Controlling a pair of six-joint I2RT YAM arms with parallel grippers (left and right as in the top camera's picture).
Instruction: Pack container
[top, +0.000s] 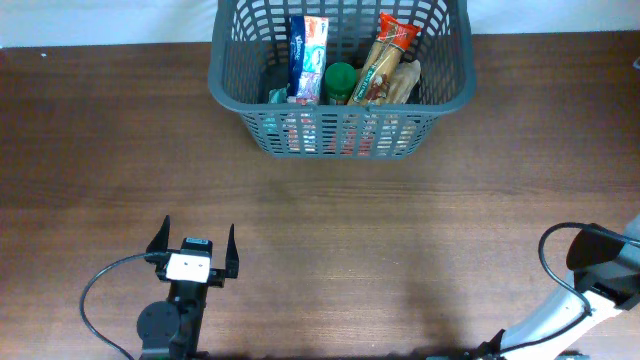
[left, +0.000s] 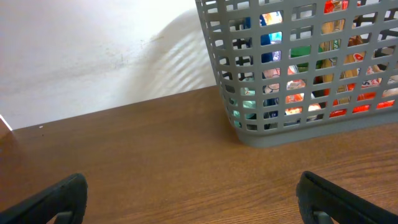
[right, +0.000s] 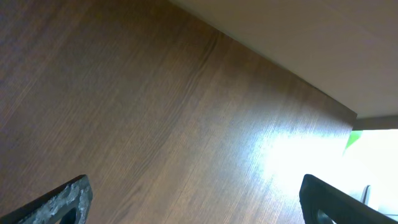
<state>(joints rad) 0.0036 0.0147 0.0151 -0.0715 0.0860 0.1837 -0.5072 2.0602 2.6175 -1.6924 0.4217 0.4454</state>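
The dark grey lattice container (top: 232, 95) stands at the far middle of the table. Inside it are a blue and red toothpaste box (top: 308, 55), a green cap (top: 340, 80), a long tan snack packet with a red end (top: 381, 57) and other small packs. It also shows in the left wrist view (left: 249, 134), with its contents visible through the slots. My left gripper (top: 194, 247) is open and empty near the front left, far from the container; its fingertips show in the left wrist view (left: 199, 202). My right gripper (right: 199, 202) is open and empty over bare wood.
The right arm (top: 600, 270) with its black cable is at the front right edge of the overhead view. A pale wall runs behind the table's far edge (left: 112, 56). Brown wooden tabletop (top: 400, 230) lies between the arms and the container.
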